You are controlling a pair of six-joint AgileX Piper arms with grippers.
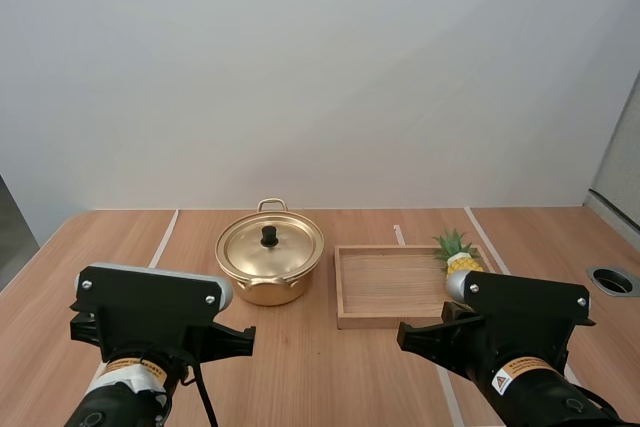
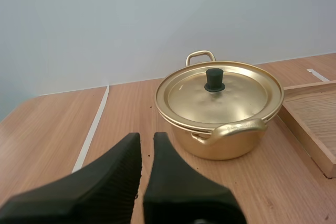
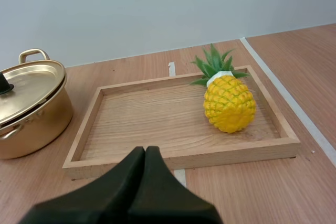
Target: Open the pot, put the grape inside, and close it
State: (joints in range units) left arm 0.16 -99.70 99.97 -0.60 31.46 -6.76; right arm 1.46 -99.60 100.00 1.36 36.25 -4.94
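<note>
- Ahead of my left gripper [image 2: 147,141] and a little to its right, the gold pot [image 2: 226,142] stands on the table [image 2: 52,124], well apart from my fingertips.
- The lid [image 2: 231,100] lies flat on the pot's rim, so the pot is closed. Its black knob [image 2: 214,80] stands upright in the middle.
- One loop handle [image 2: 231,131] of the pot faces my left gripper, and the other points away on the far side.
- My left gripper's fingers stand a narrow slit apart with their ribbed inner faces turned to each other. Nothing is between them.
- Just ahead of my right gripper [image 3: 145,150] lies the wooden tray [image 3: 178,156], its near rim close beyond my fingertips.
- My right gripper's fingers are pressed together into one dark wedge and hold nothing.
- The fruit I see is a yellow pineapple [image 3: 229,103], not a grape. It lies inside the tray, ahead of my right gripper and off to its right, near the tray's right wall.
- The pineapple lies tilted, with its green crown pointing away from my right gripper towards the tray's far rim.
- The pot stands to the left of the tray, beside it, with a strip of bare table between the two.
</note>
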